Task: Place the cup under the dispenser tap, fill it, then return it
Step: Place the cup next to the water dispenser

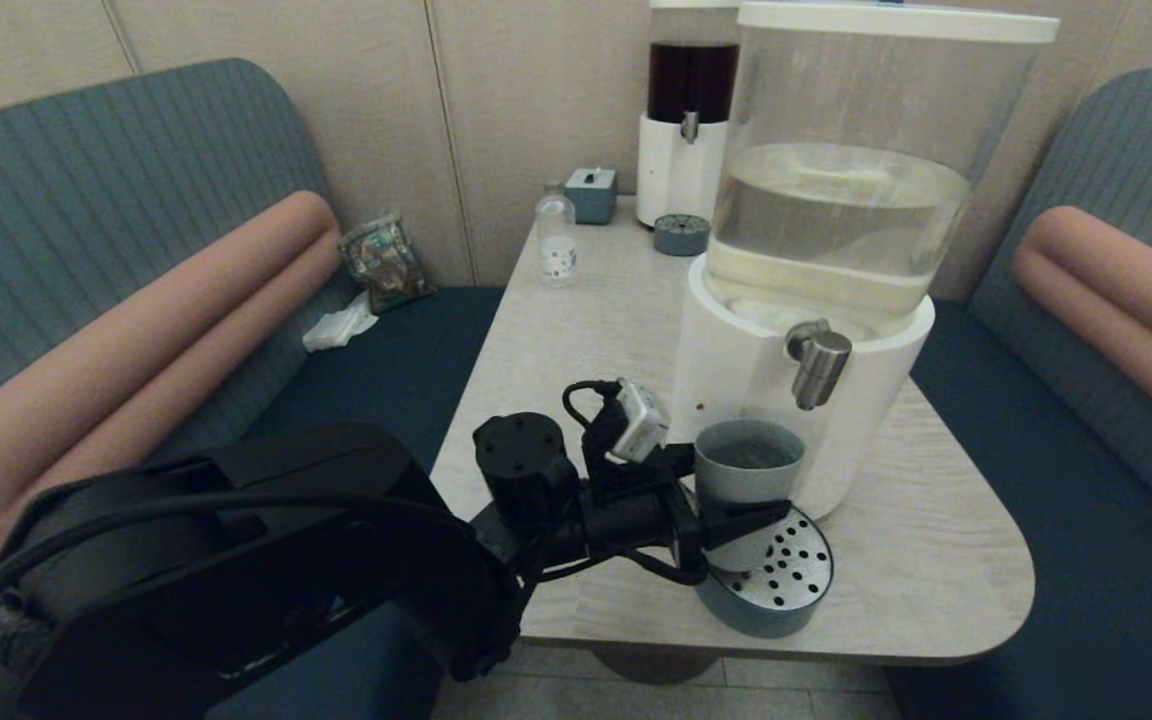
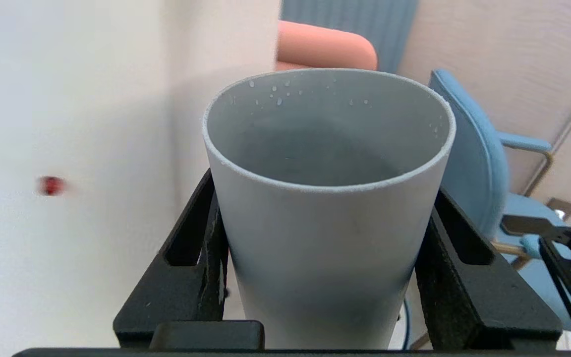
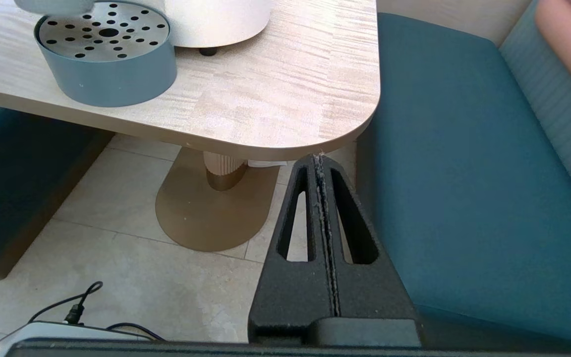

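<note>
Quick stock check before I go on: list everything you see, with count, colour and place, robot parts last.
cup: one, grey-green, liquid inside, held above the tray, just left of and below the tap.
dispenser tap: one, brushed steel, on the big dispenser's front.
big dispenser: one, white base, clear tank of clear liquid, on the table's right.
tray: one, blue-grey with perforated metal top, near table edge.
dark-liquid dispenser: one, white base, at the back.
second tray: one, blue-grey, before it.
small bottle: one, clear, back left.
small box: one, blue-grey, by the wall.
table: one, light wood.
left hand: black, closed on the cup.
right hand: black, shut, below the table corner.
</note>
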`<state>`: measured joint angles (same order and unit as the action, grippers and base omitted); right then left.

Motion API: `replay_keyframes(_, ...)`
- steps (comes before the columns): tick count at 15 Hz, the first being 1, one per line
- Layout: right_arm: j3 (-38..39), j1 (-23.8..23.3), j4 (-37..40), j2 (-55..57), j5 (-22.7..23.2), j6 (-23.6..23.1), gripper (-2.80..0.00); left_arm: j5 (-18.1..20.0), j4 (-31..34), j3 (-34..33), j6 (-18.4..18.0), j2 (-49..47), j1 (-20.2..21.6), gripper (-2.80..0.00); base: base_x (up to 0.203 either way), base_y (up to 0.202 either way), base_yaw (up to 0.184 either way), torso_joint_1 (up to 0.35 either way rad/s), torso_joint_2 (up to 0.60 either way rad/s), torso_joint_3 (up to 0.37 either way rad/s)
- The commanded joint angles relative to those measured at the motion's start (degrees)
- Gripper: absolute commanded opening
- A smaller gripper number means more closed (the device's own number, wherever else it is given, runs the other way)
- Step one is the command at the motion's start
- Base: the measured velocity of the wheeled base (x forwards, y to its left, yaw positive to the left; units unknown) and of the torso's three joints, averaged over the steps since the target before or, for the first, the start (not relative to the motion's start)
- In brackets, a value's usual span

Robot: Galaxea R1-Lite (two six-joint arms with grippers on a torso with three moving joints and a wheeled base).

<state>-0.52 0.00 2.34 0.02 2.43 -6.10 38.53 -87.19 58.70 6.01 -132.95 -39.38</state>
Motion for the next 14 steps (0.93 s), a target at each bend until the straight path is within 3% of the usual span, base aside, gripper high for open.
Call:
replay_keyframes(1, 0.00, 0.00, 0.03, -0.02, 0.04, -0.05, -2.80, 0.23, -0.48, -0.25, 0.18, 1.08, 0.74, -2.80, 0.000, 0.000, 0.000, 0.000, 0.00, 0.000)
replay_keyframes(10, 0.00, 0.00, 0.03, -0.02, 0.04, -0.05, -2.80, 0.31, -0.48, -4.94, 0.14, 4.70, 5.92, -2.80, 0.000, 0.000, 0.000, 0.000, 0.00, 0.000)
replay_keyframes(14, 0.00, 0.00, 0.03, -0.02, 0.04, -0.05, -2.80, 0.39, -0.48, -5.78, 0.06, 5.78, 11.01, -2.80, 0.000, 0.000, 0.000, 0.000, 0.00, 0.000)
